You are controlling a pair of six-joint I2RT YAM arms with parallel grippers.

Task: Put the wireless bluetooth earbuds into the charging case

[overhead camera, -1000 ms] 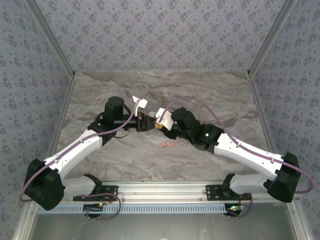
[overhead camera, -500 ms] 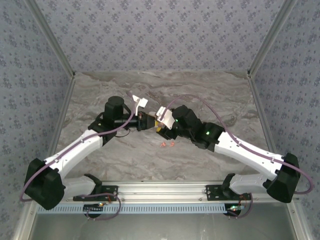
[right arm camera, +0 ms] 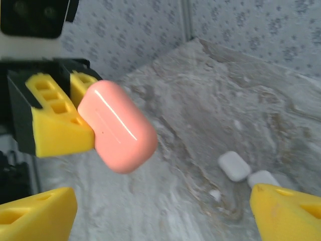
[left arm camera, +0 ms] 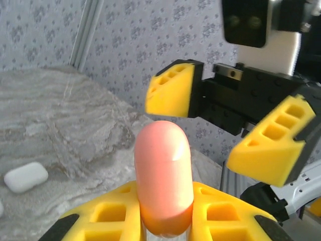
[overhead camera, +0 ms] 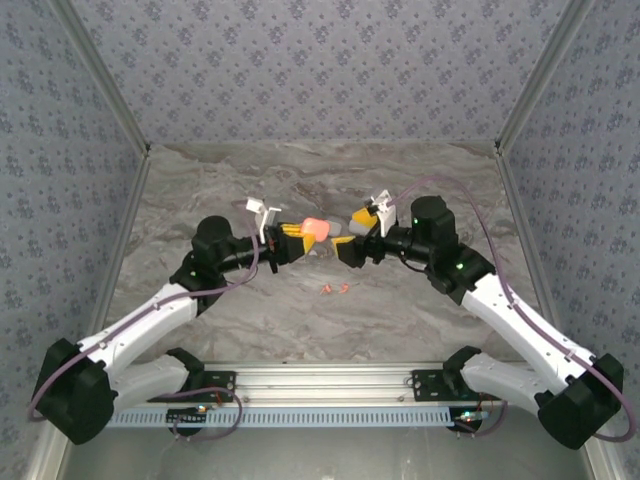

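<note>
A salmon-pink charging case (overhead camera: 315, 228) with its lid closed is held above the table, and my left gripper (overhead camera: 298, 236) is shut on its lower end. In the left wrist view the case (left arm camera: 164, 170) stands up between my yellow fingers (left arm camera: 110, 216). My right gripper (overhead camera: 352, 232) faces it from the right, open, with nothing between its jaws. In the right wrist view the case (right arm camera: 118, 126) hangs ahead of my right gripper (right arm camera: 160, 216). Two salmon-red earbuds (overhead camera: 335, 289) lie on the marble below, between the arms.
Two white cases (right arm camera: 233, 165) (right arm camera: 263, 178) and a small white earbud (right arm camera: 214, 193) lie on the marble table (overhead camera: 420, 190). One white case (left arm camera: 26, 176) also shows at lower left in the left wrist view. Patterned walls close the table on three sides.
The right gripper has opened and drawn back to the right. The left gripper has shut on the pink case, and the two grippers now stand apart.
</note>
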